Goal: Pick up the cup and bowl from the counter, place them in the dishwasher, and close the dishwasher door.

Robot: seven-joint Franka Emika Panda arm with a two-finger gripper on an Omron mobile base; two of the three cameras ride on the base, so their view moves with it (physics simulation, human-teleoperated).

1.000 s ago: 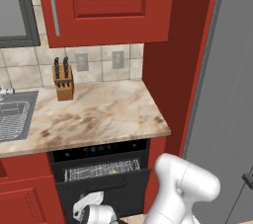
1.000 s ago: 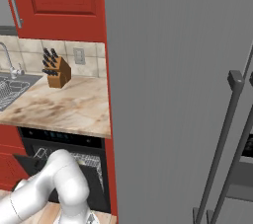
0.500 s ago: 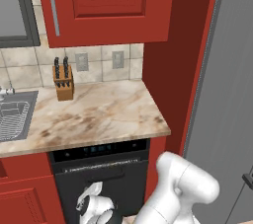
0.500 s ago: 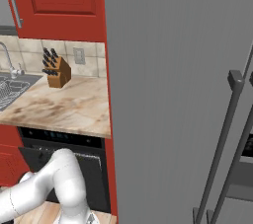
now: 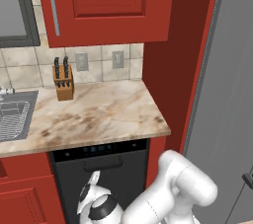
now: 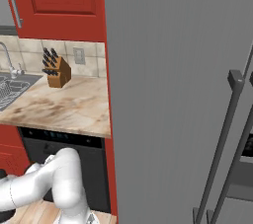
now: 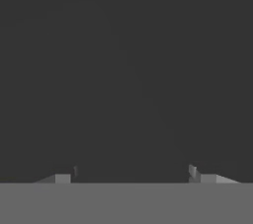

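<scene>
Left base view, door: the dishwasher door [image 5: 101, 178] stands upright and flush under the counter [image 5: 94, 114], its bar handle [image 5: 103, 165] just below the control strip [image 5: 101, 149].
Dishwasher: it looks shut, so I judge the closing step done or all but done.
Cup and bowl: neither lies on the counter; most likely they sit behind the door, but the panel hides the inside, so that cannot be confirmed.
Gripper: the gripper [image 5: 91, 193] sits low, right against the door front below the handle, hand turned toward the panel, seemingly placed to push the panel home.
Claw state: in the hand view the two light grey tips stand well apart at the bottom, one fingertip [image 7: 195, 172] near the right edge, nothing between them; the jaws are spread and hold nothing.
Hand view, surface: a flat dark panel spans the view, very close to the tips, which fits a hand pressed near the door.
Counter, what stays: a knife block [image 5: 63, 81] stands at the back by the tiled wall, and the sink [image 5: 15, 114] lies at the counter's left end.
Edges: the counter's thick front lip overhangs the door just above the wrist.
Open room: the red side panel [image 5: 173, 60] rises just right of the door and a tall grey fridge [image 6: 173, 94] stands beyond it; free space for withdrawing is toward the base, over the wooden floor [image 6: 29, 213].
</scene>
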